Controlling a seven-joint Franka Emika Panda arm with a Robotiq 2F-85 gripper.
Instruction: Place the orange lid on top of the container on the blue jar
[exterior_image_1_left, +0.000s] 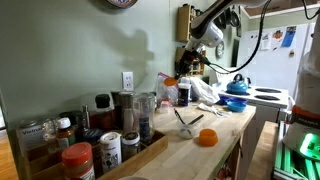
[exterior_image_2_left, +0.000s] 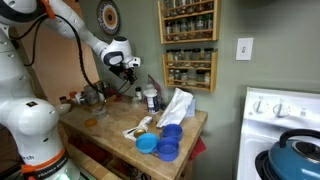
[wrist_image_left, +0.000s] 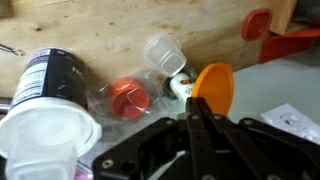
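Arm: up over the far end of the bench (exterior_image_1_left: 225, 135), and the gripper (exterior_image_1_left: 183, 68) hangs above the cluster of jars in an exterior view.
Fingers: the wrist view shows the fingers (wrist_image_left: 203, 120) drawn together on the edge of the orange lid (wrist_image_left: 215, 88), no gap between them. It's gripped!
Orange lid: off the bench and carried, tilted on edge in the wrist view; in an exterior view an orange speck sits just under the gripper.
Below the gripper: a clear container (wrist_image_left: 163, 53), a red cap (wrist_image_left: 129, 97) and a dark-labelled jar (wrist_image_left: 47, 78) lying on the wood.
Blue jars: a group of blue containers (exterior_image_2_left: 168, 140) stands at the near corner of the bench, well apart from the gripper (exterior_image_2_left: 128, 72).
Other orange thing: an orange container stands on the bench; not the one in hand.
Done: pick-up looks complete.
Left: carrying it over and seating it on the container. Which one is the target I cannot tell.
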